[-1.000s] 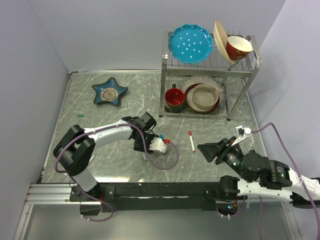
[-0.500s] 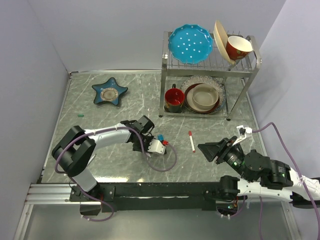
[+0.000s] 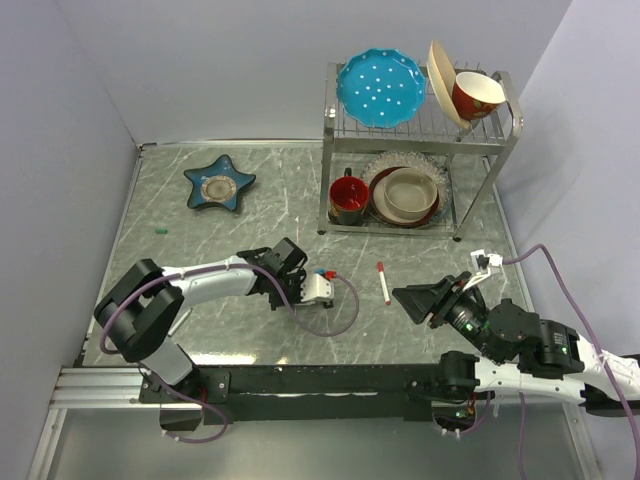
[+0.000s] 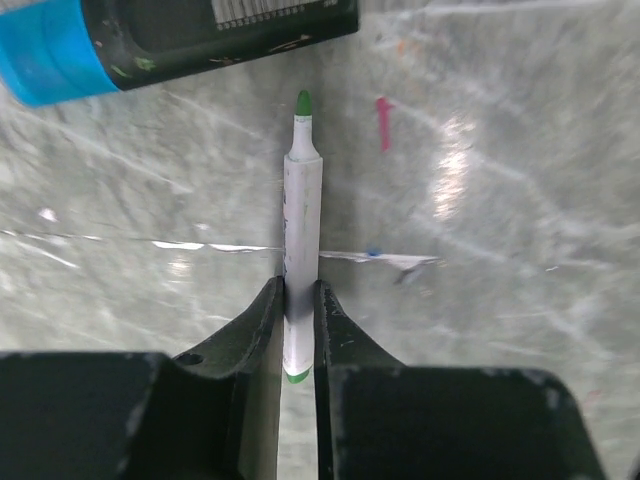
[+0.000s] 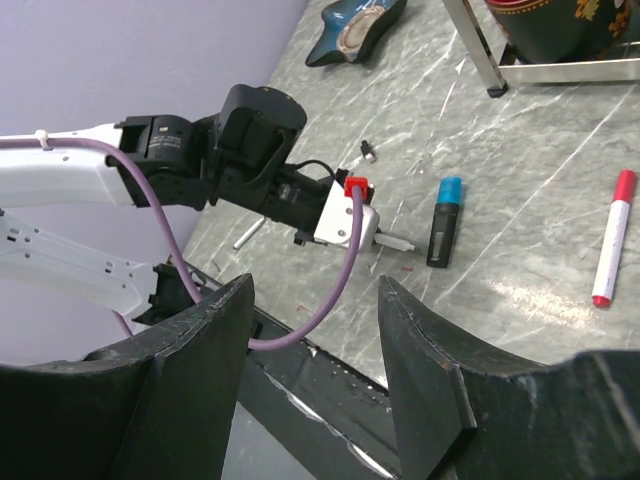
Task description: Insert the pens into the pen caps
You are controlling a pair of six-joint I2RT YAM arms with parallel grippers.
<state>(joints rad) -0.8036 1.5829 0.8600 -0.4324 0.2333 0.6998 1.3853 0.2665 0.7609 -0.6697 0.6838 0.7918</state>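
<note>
So, left gripper [image 4: 298,300] is pinched tight on the thin white pen [image 4: 300,200], its green tip aimed at the black marker [image 4: 180,30] lying just ahead; the marker's barcode label is too blurry to read; right gripper [image 5: 312,300] hangs spread and empty near the red-capped pen [image 5: 610,240].

The white pen [image 4: 301,250] has a green tip. At the upper left, the marker [image 4: 180,30] is black with a blue end. The table [image 4: 500,150] is grey marble with white veins.
</note>
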